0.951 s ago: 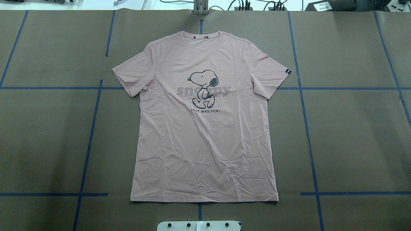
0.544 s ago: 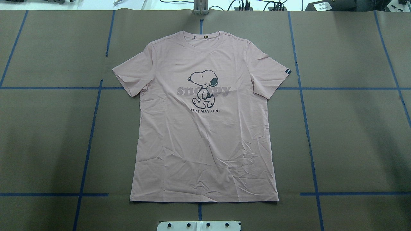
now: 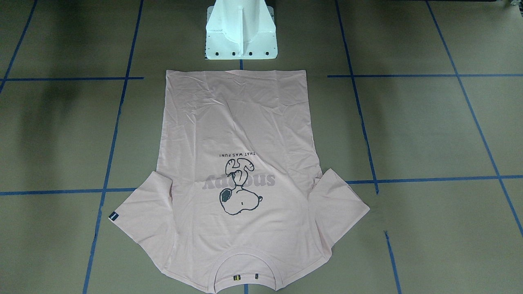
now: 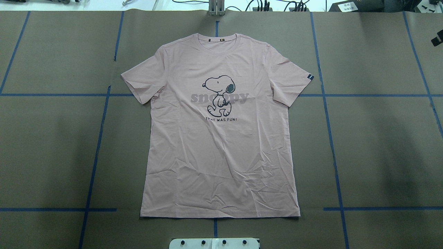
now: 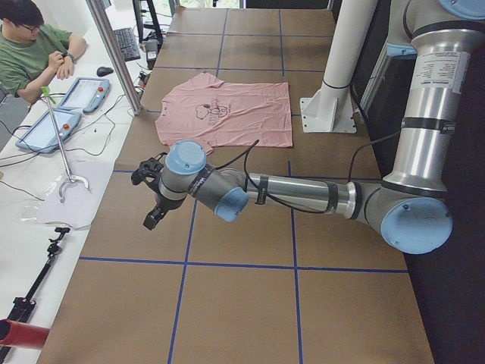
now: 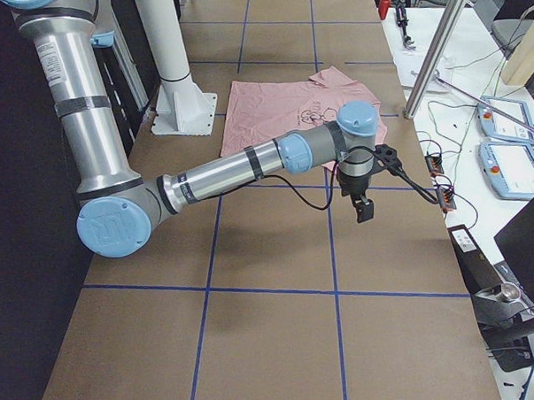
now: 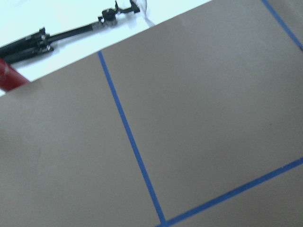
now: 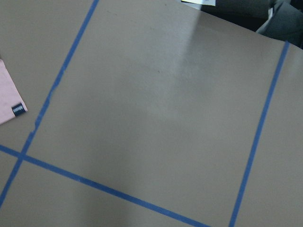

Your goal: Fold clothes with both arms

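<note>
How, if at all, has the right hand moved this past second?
Yes: the right hand has entered the overhead view's right edge, beyond the outermost blue tape line.

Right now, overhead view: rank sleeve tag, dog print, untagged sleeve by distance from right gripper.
From the right gripper, off to the view's right:
1. Sleeve tag, on the right-hand sleeve.
2. Dog print, chest centre.
3. Untagged sleeve, left side.

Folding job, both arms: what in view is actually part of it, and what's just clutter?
Part of the job:
- pink T-shirt, lying flat, unfolded
- left claw, off the shirt
- right claw, off the shirt

Just lying about:
- white pedestal
- tablets
- keyboard
- black tripod
- seated person
</note>
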